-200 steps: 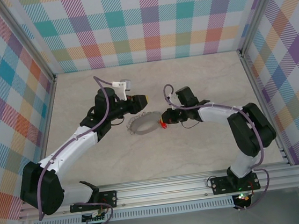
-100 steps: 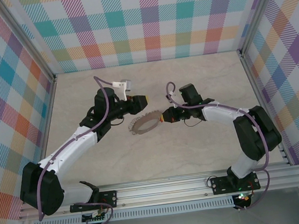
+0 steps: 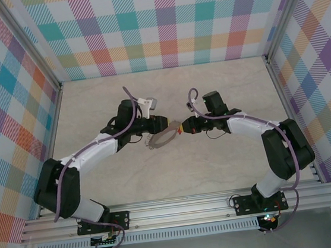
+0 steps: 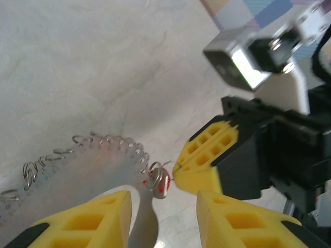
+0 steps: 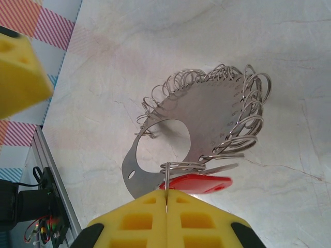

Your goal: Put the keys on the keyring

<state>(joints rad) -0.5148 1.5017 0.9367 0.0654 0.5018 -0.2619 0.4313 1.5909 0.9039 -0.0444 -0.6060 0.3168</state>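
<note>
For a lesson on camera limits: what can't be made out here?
- Right wrist: the keys, all but the red tag hidden between the shut right fingers.
- Left wrist: keyring blurred, its lower part cut off by a left finger and the frame edge.
- Top: whether keys and keyring are linked, too small.

Grey flat keyring [image 5: 212, 121] with wire-loop fringe and central hole; tiny red-tagged keys [image 5: 199, 184] against its rim loops.
</note>
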